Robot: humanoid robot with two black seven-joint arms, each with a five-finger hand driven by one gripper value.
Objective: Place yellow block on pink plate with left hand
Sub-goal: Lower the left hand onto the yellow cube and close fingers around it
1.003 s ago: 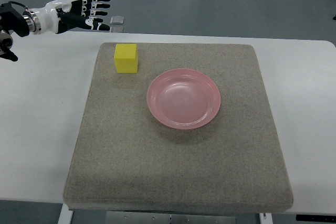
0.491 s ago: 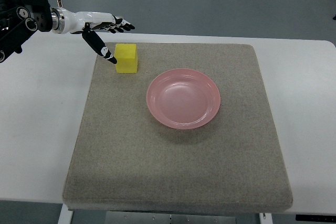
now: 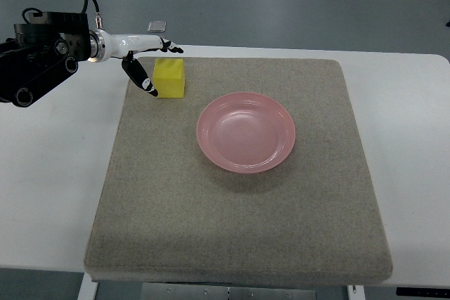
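The block (image 3: 169, 78) sits on the mat (image 3: 239, 230), up and to the left of the plate (image 3: 246, 131) and well apart from it, so the carry has not begun. It rests flat, one corner region near the mat's far left edge.

The left hand (image 3: 149, 61) has closed in on the block since a second ago, when it hung back beyond the mat's far left corner with its fingers stretched out level. Half a second ago it had swung over with the thumb pointing down beside the block's left face. Now the hand has dropped lower and nearer: the thumb (image 3: 143, 81) lies just beside or touching the block's left face, and the fingers (image 3: 167, 48) reach along the far side of the block's top edge. The hand is spread around the block, not yet clenched on it; whether the thumb tip presses the block I cannot tell.

This reads as the end of the approach, with the grasp about to be made. The block has not shifted on the mat in that time. The next need is to close thumb and fingers squarely on opposite faces, then lift and carry down and right to the plate.

The right hand does not show. The mat lies on a white table (image 3: 49, 173).
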